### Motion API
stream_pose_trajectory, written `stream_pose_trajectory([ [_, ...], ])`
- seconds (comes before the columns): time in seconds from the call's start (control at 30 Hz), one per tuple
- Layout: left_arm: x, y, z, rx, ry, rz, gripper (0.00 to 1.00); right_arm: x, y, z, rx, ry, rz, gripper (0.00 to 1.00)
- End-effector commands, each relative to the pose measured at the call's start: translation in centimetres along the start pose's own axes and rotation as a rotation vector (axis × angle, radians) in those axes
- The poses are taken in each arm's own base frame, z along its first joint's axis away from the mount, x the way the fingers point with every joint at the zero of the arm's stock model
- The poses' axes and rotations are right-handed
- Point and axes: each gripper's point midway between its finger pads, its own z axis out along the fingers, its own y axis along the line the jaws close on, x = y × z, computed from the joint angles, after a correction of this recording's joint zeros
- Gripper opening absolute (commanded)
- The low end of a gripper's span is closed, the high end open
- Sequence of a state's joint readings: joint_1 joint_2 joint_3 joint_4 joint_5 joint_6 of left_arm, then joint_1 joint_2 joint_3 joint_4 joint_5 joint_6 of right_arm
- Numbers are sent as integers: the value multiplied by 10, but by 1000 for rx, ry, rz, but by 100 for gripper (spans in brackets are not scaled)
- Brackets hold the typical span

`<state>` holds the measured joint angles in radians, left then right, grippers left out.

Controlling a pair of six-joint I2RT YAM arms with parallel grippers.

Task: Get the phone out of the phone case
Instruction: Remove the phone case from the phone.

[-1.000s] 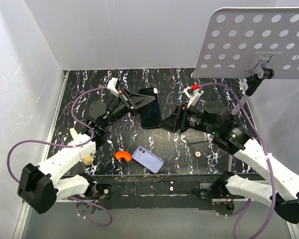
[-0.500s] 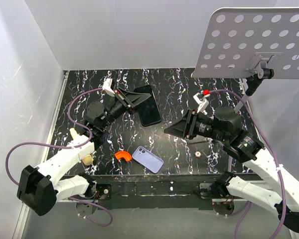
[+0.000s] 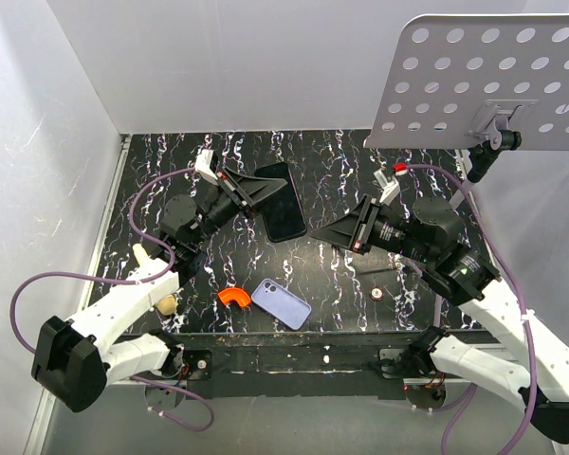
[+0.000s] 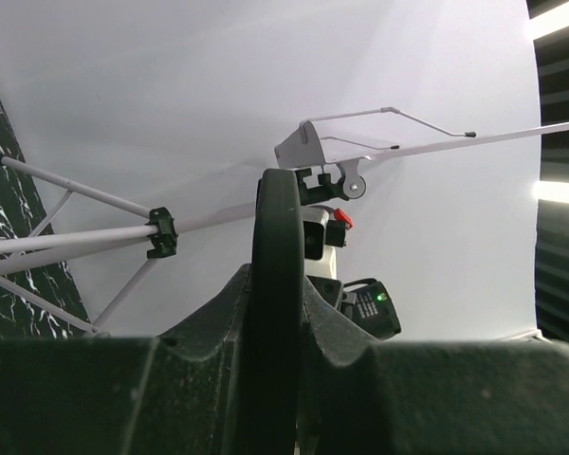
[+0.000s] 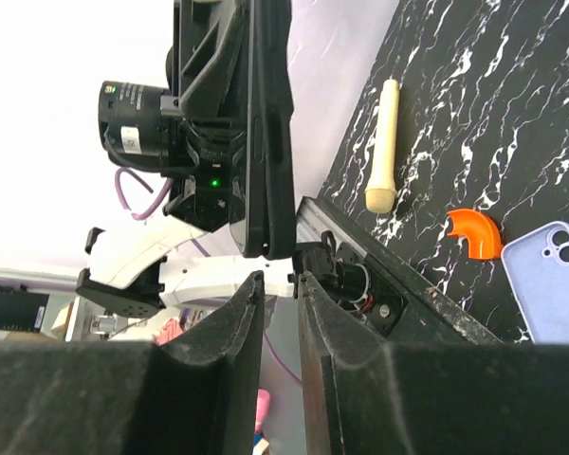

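Note:
My left gripper (image 3: 257,194) is shut on a black phone in a dark case (image 3: 284,202) and holds it above the table at the back centre. In the left wrist view the phone's edge (image 4: 277,237) stands upright between my fingers (image 4: 360,351). My right gripper (image 3: 341,235) hangs a short way to the right of the phone, its tips pointing at it, with the jaws a narrow gap apart and empty. In the right wrist view the phone (image 5: 268,123) hangs just beyond my fingertips (image 5: 252,299). A lavender phone case (image 3: 282,303) lies on the table near the front edge.
An orange curved piece (image 3: 233,297) lies beside the lavender case. A wooden peg (image 3: 143,254) lies at the left, and a small round part (image 3: 376,294) at the right. A perforated metal plate on a stand (image 3: 493,76) overhangs the back right. White walls enclose the table.
My right gripper drew back to the right, away from the phone, then edged toward it again. My left gripper kept hold and tilted the phone slightly.

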<state>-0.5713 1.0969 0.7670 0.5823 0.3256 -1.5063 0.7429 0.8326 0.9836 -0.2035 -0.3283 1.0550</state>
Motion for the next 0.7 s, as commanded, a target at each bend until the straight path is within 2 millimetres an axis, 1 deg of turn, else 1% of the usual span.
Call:
stream_pose_trajectory([
  [0.0,5,-42,-12,140,18,18,0,-13,-1,-5,7,-80,-33,25],
  [0.03,5,-43,-12,146,22,14,0,-13,1,-6,-2,-75,-36,25],
  [0.17,8,-41,-12,145,38,24,0,-11,20,-5,-99,-53,-37,25],
  [0.27,10,-40,-10,140,54,35,0,-10,29,-4,-134,-34,-31,27],
  [0.4,13,-36,-9,129,71,50,0,-7,38,1,-193,7,-30,28],
  [0.47,13,-35,-9,122,75,62,0,-7,39,2,-202,8,-34,28],
  [0.67,15,-35,-8,114,83,77,0,-2,31,8,-203,30,-7,27],
])
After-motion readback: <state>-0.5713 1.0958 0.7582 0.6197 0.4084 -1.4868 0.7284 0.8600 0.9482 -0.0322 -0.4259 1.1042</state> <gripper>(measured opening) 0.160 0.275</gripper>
